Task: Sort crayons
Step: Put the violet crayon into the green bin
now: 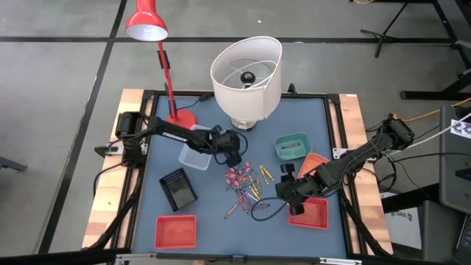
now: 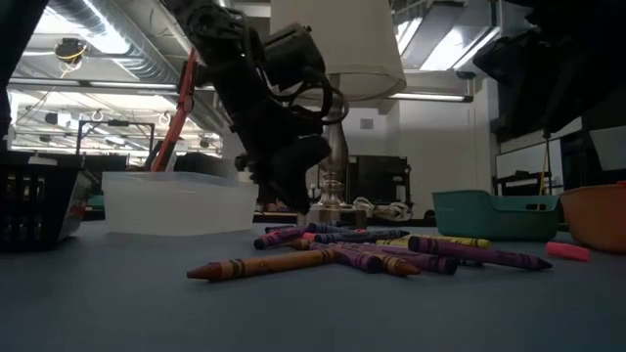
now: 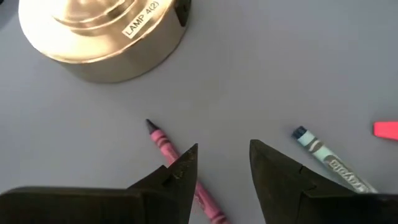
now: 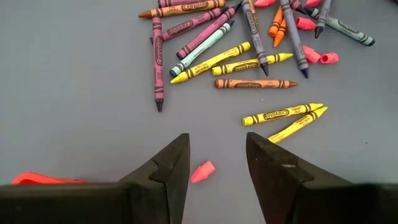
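Lamp base [image 3: 102, 37] carries a sticker reading "LAMP 4(2)"; crayons [image 1: 246, 184] lie loose mid-table, wrappers printed "Crayola". The teal bin [image 1: 292, 146] holds something I cannot make out; the red tray [image 1: 176, 231] looks bare. Left gripper [image 3: 222, 163], fingers apart and holding nothing, hangs over a pink crayon [image 3: 163, 144] near the lamp; right gripper [image 4: 217, 160], fingers likewise apart and empty, sits beside the pile.

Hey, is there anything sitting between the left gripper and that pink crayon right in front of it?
Nothing visible. In the left wrist view the left gripper is open over bare table, and the pink crayon lies flat right beside one finger. The lamp base sits farther off, and a grey crayon lies off to the other side.
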Controlling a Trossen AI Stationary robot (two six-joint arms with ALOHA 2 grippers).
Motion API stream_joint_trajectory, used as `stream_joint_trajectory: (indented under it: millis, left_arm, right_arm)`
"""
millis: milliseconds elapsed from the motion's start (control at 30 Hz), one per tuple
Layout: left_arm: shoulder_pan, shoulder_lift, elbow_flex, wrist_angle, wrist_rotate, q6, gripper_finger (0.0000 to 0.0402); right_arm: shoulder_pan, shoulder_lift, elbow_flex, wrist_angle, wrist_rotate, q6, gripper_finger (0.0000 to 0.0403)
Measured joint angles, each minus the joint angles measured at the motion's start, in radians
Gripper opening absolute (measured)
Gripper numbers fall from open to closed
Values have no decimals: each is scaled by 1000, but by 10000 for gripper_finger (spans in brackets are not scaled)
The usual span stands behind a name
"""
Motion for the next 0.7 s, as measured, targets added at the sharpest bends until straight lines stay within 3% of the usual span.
stream_joint_trajectory:
  millis: [700]
  left_arm:
    - [104, 0, -1, 0, 5, 338, 127]
  right_arm:
    - [0, 0, 0, 18, 0, 0, 156]
